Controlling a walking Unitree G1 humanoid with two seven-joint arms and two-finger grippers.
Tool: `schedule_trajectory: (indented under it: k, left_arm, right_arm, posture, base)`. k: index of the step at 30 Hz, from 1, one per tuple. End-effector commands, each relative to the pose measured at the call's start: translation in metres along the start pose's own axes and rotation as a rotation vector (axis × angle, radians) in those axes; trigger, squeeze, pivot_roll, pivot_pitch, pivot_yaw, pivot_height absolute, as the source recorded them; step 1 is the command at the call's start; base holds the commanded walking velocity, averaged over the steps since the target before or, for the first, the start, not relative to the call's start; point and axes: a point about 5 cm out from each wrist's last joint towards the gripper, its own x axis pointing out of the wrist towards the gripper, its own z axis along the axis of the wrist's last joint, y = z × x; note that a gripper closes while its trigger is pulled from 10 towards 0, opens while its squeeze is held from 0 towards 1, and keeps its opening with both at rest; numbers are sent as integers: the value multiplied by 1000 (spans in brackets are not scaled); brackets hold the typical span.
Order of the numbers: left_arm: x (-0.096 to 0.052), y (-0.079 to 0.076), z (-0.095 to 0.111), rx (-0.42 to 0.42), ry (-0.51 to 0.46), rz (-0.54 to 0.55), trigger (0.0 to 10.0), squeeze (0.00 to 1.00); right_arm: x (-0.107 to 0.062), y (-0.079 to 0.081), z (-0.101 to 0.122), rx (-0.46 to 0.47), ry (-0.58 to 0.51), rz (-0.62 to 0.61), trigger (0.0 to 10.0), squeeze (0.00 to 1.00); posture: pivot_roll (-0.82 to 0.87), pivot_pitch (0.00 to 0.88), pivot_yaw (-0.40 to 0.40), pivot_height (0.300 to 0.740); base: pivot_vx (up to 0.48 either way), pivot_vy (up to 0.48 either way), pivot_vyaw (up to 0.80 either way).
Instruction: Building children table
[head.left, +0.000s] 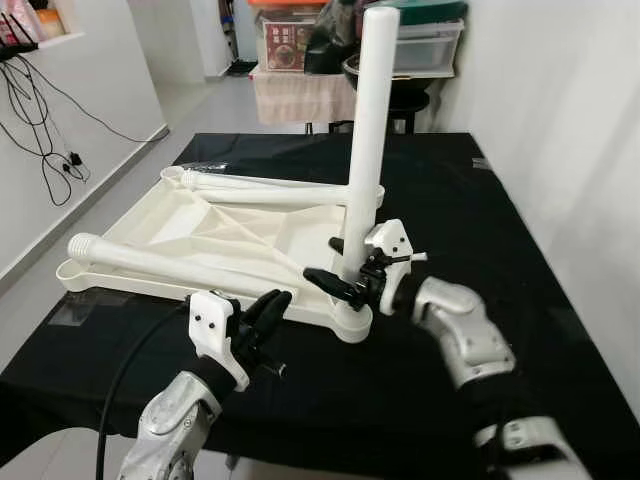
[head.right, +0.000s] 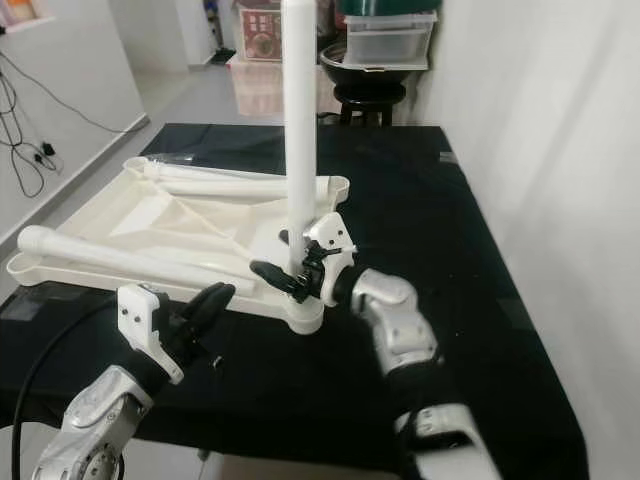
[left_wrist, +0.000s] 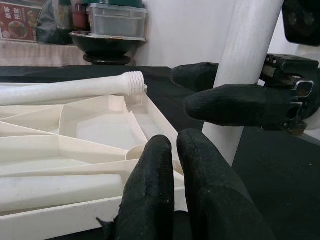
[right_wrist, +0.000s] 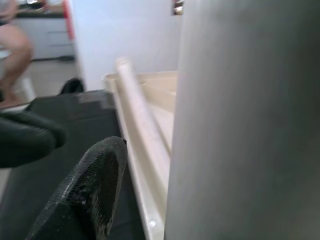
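The left gripper (head.left: 268, 312), fingers pressed together and holding nothing, hovers beside the tabletop (head.left: 200, 230) edge. Just to its right, the right gripper (head.left: 345, 282) stands open around the upright leg (head.left: 368, 130) low down, its long axis vertical in the corner socket.

The right arm reached in from the near right, bent at the elbow, its wrist turned inward. The right gripper (head.left: 345, 283) had its black fingers (left_wrist: 235, 102) open on either side of the leg (head.left: 366, 150). The left arm rose from the near edge, and the left gripper (head.left: 268, 312) hovered with fingers pressed together.
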Motion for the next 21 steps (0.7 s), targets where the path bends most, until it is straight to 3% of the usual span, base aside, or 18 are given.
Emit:
schedule_trajectory:
  k: [1, 9, 16, 17, 18, 19, 21]
  left_arm:
    - [-2, 1, -1, 1, 11, 6, 10000, 0]
    - [7, 10, 13, 11, 8, 9, 10000, 0]
    - [13, 21, 17, -6, 26, 17, 10000, 0]
    - [14, 25, 16, -25, 26, 26, 10000, 0]
    - [14, 25, 16, -25, 26, 26, 10000, 0]
    - [12, 26, 13, -27, 31, 28, 10000, 0]
    - [11, 23, 10, -21, 30, 27, 10000, 0]
  right_arm:
    - [8, 3, -1, 28, 6, 85, 10000, 0]
    - [15, -11, 11, 52, 70, 257, 10000, 0]
    - [17, -16, 16, 58, 94, 309, 10000, 0]
    - [18, -18, 18, 70, 82, 309, 1059, 0]
    - [18, -18, 18, 70, 82, 309, 1059, 0]
    - [18, -19, 18, 83, 70, 300, 0, 0]
    - [17, -20, 16, 93, 60, 285, 0, 0]
  posture:
    - [33, 0, 5, 740]
    - [51, 0, 42, 740]
    - [51, 0, 47, 740]
    - [44, 0, 63, 740]
    - [44, 0, 63, 740]
    - [44, 0, 54, 740]
    - [40, 0, 52, 740]
  base:
    - [0, 0, 0]
    - [0, 0, 0]
    - [0, 0, 0]
    - [0, 0, 0]
    - [0, 0, 0]
    - [0, 0, 0]
    - [0, 0, 0]
